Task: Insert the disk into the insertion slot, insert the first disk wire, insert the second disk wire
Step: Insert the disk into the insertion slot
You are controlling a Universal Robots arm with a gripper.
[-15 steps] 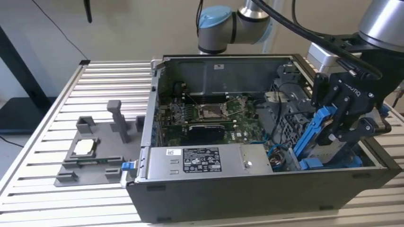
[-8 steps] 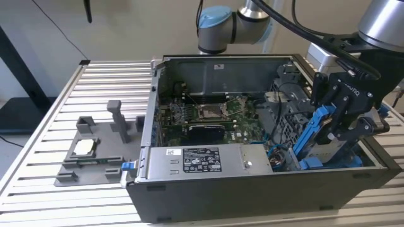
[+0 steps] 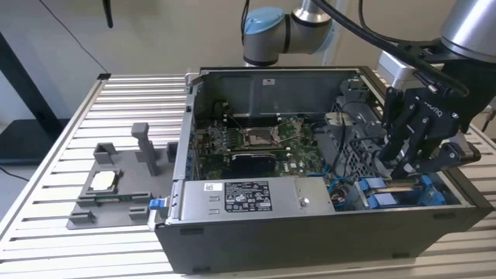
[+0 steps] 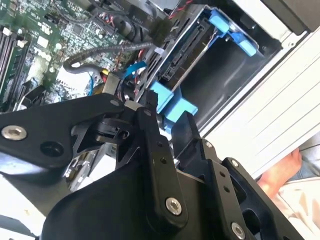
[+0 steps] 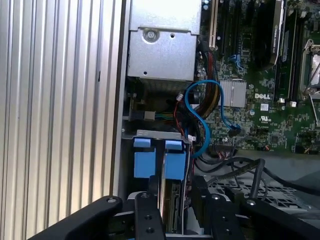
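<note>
**Clerk:** Where does the gripper stand?

**Inspector:** In the exterior view the gripper [image 3: 405,167] hangs inside the open computer case [image 3: 310,232], at the corner on the exterior view's right, directly over the insertion slot [image 3: 385,200]. The slot's middle shows below its fingertips. The gripper is not clamped. How far it is spread cannot be told.

**Clerk:** And the disk?

**Inspector:** In the first wrist view a thin plate stands edge on in the slot, between the 2 blue clips [image 5: 145,161]. It reads as the disk [image 5: 170,204]. Its near part is cut off by the gripper body.

**Clerk:** The wires?

**Inspector:** A blue cable [image 5: 202,81] loops just beside the slot, near the power-supply box [image 5: 160,55]. Its ends are lost among other wires. In the second wrist view a black cable [image 4: 160,29] with a plug lies at the slot's mouth. Whether it is seated cannot be made out.

**Clerk:** Clearances?

**Inspector:** The slot lies hard against the case's side wall, and the slatted table [image 5: 60,100] runs open beyond it. The side toward the motherboard [image 3: 263,142] is crowded with cabling. A grey fixture [image 3: 108,200] sits well apart, on the exterior view's left.
</note>
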